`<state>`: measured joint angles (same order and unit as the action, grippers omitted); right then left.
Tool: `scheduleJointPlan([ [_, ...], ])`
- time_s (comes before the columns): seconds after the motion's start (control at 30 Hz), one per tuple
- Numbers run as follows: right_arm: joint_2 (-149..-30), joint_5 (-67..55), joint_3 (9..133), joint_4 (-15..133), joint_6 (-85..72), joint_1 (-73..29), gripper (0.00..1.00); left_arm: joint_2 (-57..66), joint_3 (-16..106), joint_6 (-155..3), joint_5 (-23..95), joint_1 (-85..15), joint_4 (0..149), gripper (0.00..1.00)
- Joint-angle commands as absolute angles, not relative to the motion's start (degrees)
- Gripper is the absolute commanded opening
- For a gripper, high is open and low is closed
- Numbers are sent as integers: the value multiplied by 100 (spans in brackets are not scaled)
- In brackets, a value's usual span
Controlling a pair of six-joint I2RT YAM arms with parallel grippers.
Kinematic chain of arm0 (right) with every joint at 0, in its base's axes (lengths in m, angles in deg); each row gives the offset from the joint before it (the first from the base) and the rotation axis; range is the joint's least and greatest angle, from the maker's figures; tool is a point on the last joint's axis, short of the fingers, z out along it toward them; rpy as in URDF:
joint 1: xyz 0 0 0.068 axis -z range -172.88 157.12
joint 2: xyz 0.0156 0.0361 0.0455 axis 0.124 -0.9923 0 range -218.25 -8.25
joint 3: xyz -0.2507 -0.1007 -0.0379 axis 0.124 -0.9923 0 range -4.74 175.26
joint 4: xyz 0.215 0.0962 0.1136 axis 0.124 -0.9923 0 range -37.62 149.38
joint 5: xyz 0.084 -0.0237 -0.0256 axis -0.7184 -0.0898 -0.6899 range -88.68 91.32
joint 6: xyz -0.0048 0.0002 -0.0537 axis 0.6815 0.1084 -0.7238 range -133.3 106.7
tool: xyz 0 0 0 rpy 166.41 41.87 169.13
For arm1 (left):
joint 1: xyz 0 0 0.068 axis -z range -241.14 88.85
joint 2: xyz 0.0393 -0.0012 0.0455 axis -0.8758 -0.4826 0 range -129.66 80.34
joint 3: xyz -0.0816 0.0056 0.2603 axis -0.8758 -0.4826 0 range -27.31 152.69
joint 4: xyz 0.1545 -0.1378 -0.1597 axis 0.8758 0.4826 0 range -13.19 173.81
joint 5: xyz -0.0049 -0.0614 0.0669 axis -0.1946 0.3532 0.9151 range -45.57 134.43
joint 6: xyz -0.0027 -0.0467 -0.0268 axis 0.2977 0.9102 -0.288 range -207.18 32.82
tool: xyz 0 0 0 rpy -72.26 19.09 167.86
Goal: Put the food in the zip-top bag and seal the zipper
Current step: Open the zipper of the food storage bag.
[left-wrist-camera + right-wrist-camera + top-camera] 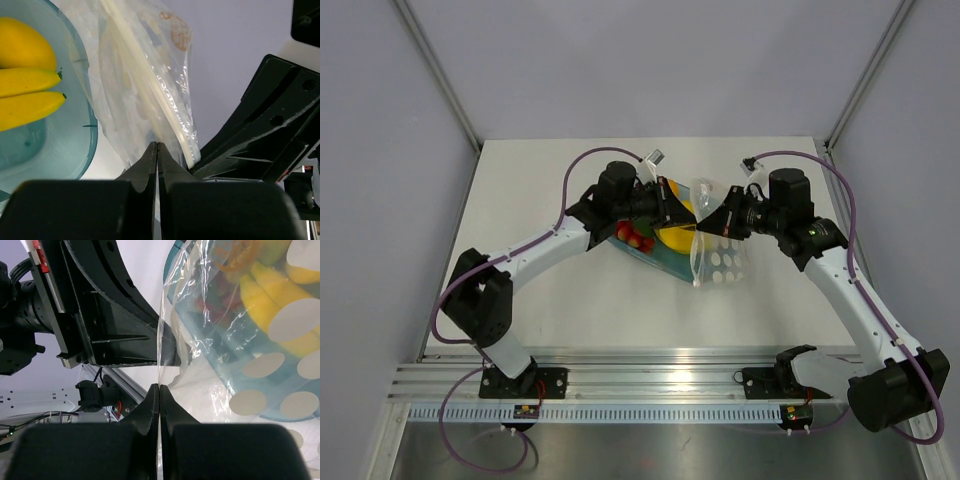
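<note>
The clear zip-top bag point(718, 255) with white dots hangs between my two grippers above the table. My left gripper point(157, 145) is shut on the bag's film point(135, 95) beside the pale zipper strip point(160, 95). My right gripper point(159, 387) is shut on the bag's edge point(161, 340). The food lies in the teal tray point(655, 255): yellow bananas point(25, 95), red strawberries point(636, 237) and other fruit point(270, 295) seen through the bag. In the top view the left gripper point(688, 222) and right gripper point(705, 225) nearly meet at the bag's top.
The teal tray's rim point(87, 125) is just left of the bag. The right arm's black wrist body point(270, 125) fills the right of the left wrist view. A metal rail point(650, 385) runs along the near table edge.
</note>
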<state>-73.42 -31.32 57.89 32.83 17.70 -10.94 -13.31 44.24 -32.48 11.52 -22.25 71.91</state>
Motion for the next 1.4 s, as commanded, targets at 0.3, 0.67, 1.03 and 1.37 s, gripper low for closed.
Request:
scheduleJointPlan([
  [0.3, -7382, -2119, 6531, 1921, 928, -1160, 1, -1160, 4705, -3689, 1533, -2239, 7864, 0],
  [0.67, -7232, -2144, 6241, 2527, 1429, -1168, 0, -808, 4328, -3436, 1270, -2072, 7366, 61],
  [1.03, -7267, -2417, 6232, 2633, 1526, -1160, 0, -1097, 4414, -3049, 1191, -1957, 6864, 41],
  [1.37, -7285, -2505, 6188, 2589, 1491, -1168, 0, -1440, 4748, -2996, 1217, -1948, 7074, 9],
])
